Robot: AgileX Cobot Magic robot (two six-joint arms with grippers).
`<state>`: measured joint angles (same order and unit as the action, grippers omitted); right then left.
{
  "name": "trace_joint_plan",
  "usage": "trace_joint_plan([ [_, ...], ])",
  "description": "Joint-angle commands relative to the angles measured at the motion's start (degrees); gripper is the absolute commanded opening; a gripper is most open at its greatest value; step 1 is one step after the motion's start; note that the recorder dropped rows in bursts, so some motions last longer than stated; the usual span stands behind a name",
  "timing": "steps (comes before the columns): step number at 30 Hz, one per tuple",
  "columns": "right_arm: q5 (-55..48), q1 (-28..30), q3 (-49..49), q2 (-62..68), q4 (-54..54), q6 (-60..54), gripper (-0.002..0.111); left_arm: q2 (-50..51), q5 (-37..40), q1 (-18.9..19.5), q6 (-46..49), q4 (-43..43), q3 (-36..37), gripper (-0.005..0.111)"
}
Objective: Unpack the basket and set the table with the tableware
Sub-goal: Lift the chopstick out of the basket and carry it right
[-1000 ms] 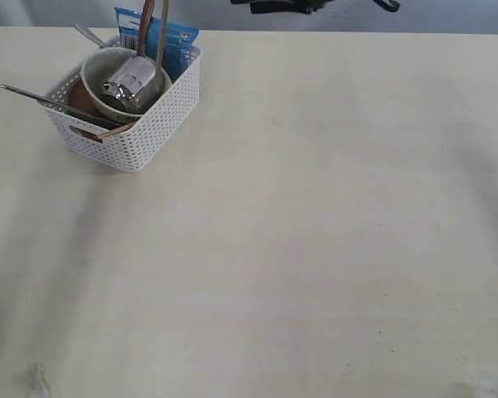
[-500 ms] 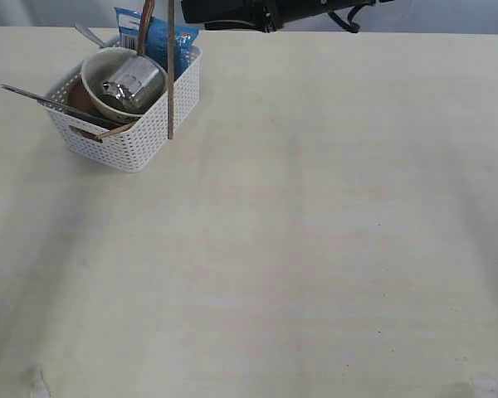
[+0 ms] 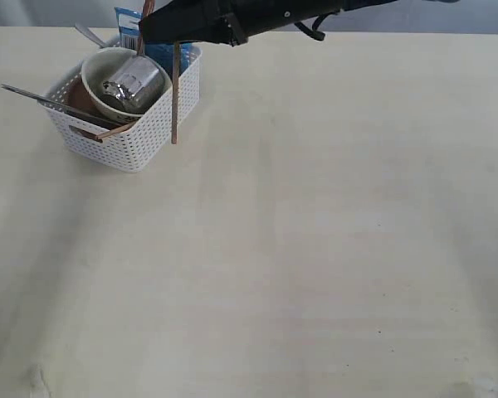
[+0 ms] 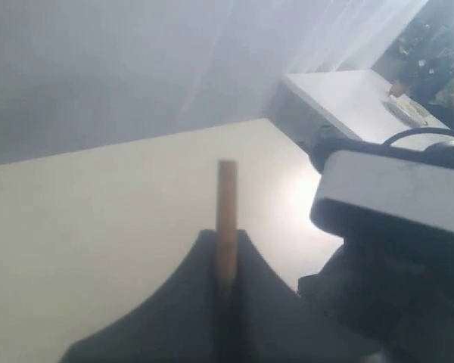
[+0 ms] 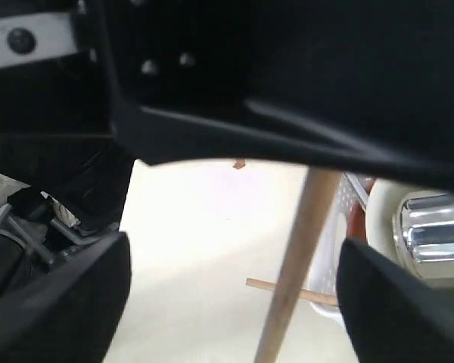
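Observation:
The white basket (image 3: 141, 133) stands at the table's (image 3: 315, 249) far left. In it are a cream bowl (image 3: 91, 73) with a steel cup (image 3: 133, 83), a reddish-brown plate (image 3: 76, 101), steel cutlery (image 3: 41, 98), a dark red spoon (image 3: 146, 15) and one chopstick (image 3: 116, 130). Another chopstick (image 3: 175, 99) hangs upright beside the basket's right wall, its tip well above the table. My left gripper (image 4: 225, 236) is shut on that chopstick (image 4: 226, 204). My right gripper (image 5: 231, 302) is open, and the hanging chopstick (image 5: 295, 265) stands between its fingers untouched. Its black arm (image 3: 232, 21) reaches across the top.
A blue snack packet (image 3: 129, 25) stands at the back of the basket. Black arm parts (image 5: 250, 76) fill the space above the right gripper. The steel cup (image 5: 431, 231) lies close beside the right gripper's finger. Bare tabletop spreads right of and in front of the basket.
The chopstick has come up out of the basket and shifted right, now hanging outside its wall. The black arm has slid left along the top to above the basket.

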<state>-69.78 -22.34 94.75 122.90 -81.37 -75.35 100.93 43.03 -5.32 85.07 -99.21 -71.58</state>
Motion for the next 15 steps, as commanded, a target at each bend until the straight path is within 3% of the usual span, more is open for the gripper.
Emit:
trace_joint_plan([
  [1, -0.2, 0.1, -0.5, -0.4, -0.5, -0.5, 0.071, -0.6, 0.2, 0.1, 0.0, -0.7, 0.1, 0.000],
  [4, -0.2, 0.2, -1.6, -0.4, -0.4, -0.4, 0.066, -0.6, -1.6, 0.1, 0.0, -0.7, 0.1, 0.000],
  [15, 1.0, 0.2, -1.9, -0.4, -2.1, 0.8, 0.000, -0.6, -2.6, 0.1, 0.0, -0.7, 0.1, 0.000],
])
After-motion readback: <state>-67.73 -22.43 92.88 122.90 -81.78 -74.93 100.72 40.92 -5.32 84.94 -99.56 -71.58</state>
